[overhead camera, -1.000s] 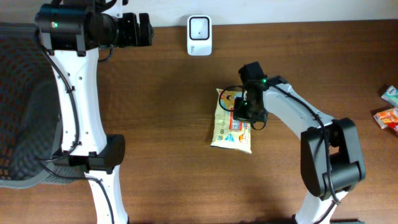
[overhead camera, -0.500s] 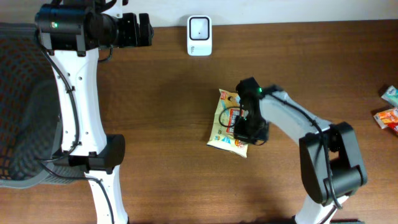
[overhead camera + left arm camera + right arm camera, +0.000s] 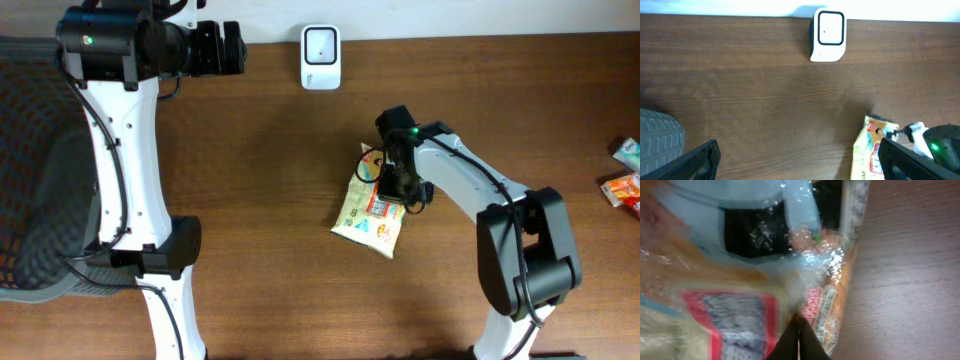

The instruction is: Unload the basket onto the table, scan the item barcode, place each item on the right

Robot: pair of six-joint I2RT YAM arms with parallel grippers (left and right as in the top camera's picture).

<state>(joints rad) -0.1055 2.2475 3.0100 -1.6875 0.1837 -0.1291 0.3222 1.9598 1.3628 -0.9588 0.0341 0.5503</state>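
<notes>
The right tool (image 3: 390, 185) has come back up the snack packet (image 3: 365, 215) after dipping toward its lower end half a second ago, and it has only just pinched shut on the wrapper again. The packet has turned with it. A second ago it lay almost straight on the surface (image 3: 250, 200); now its lower end has swung out to the left and it sits on a slant (its upper end looks bunched and narrower than before).

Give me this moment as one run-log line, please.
right pincer: shut on snack packet | left pincer: open, empty | scanner: apart from snack packet, scan not yet done
</notes>
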